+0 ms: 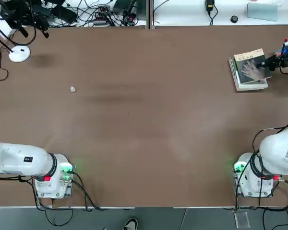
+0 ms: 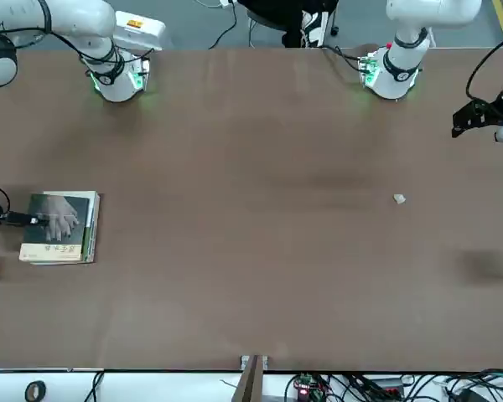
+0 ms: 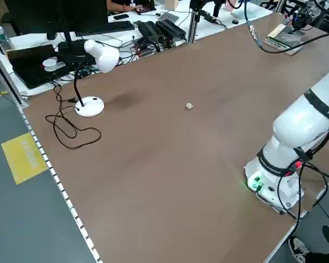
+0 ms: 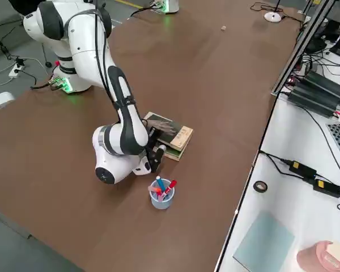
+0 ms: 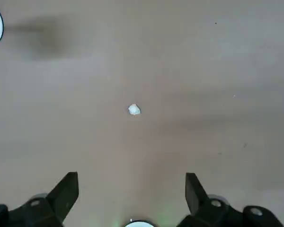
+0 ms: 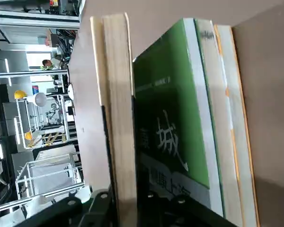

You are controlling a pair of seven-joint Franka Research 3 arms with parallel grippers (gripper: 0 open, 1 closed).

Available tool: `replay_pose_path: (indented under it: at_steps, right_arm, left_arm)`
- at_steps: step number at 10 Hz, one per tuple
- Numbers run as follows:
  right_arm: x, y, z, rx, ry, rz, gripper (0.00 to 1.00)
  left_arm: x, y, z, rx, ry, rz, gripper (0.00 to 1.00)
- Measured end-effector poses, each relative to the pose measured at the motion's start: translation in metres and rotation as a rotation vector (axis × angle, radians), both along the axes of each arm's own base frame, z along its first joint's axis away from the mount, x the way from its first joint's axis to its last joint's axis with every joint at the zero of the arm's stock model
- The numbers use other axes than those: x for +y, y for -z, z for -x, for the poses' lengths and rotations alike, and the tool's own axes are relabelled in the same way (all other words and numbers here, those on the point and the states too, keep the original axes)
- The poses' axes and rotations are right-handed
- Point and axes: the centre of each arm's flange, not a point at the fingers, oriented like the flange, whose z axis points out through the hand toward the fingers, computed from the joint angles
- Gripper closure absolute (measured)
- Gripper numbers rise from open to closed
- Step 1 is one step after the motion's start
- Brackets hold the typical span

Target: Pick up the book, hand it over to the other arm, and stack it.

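Grey-green book point(image 1: 252, 67) is pinched at its edge by the right claw point(image 1: 273, 61), half cut off overhead.

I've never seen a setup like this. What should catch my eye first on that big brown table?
Most striking is the right arm's tool, stretched to the table's far right corner and shut on the small dark grey-green book with a pale hand on its cover, which lies atop a green-and-white book. Beside them stands a clear cup of coloured pens. The left arm's tool hangs open over bare table above a tiny white scrap.
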Motion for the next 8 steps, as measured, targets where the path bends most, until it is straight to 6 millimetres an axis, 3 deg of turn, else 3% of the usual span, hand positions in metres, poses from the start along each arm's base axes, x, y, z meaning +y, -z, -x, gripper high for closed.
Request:
replay_pose_path:
  at_steps: [2,7,8]
  right_arm:
    - [-0.0001,-0.0003,-0.0001,-0.001,0.0,0.001,0.77]
    - [-0.0036,-0.0022,-0.0002,-0.004,0.003,0.009,0.31]
    - [-0.0057,-0.0031,0.0,-0.005,0.006,0.014,0.31]
  left_arm:
    - [0.0,0.0,0.0,0.0,0.0,0.0,0.0]
    - [-0.0001,0.0,0.0,0.0,0.0,0.0,0.0]
    - [-0.0001,0.0,0.0,0.0,0.0,0.0,0.0]
